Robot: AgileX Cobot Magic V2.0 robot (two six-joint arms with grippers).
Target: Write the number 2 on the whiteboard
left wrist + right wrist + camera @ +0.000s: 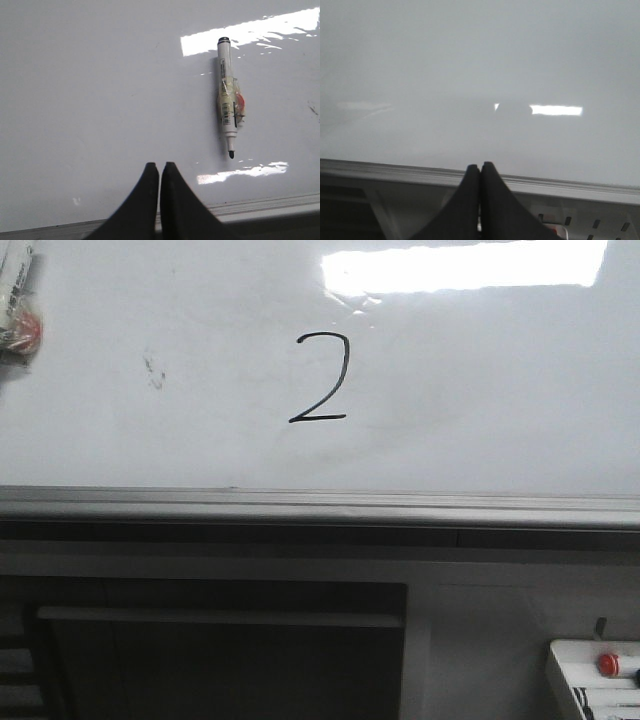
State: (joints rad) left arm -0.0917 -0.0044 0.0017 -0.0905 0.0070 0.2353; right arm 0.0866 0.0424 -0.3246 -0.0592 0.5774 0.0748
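A thin black number 2 (322, 378) stands drawn near the middle of the whiteboard (480, 390). A white marker (228, 97) with an uncapped black tip lies flat on the whiteboard (90, 100); its end also shows at the far left of the front view (18, 315). My left gripper (159, 166) is shut and empty, apart from the marker, over the board near its grey edge rail. My right gripper (481, 165) is shut and empty at the rail of the whiteboard (470, 75). Neither gripper shows in the front view.
The grey metal edge rail (320, 506) runs along the board's near side. A small white tray of markers, one with a red end (600, 665), sits below at the right. Small dark smudge specks (153, 371) mark the board left of the digit. Light glare (460, 265) lies at the top.
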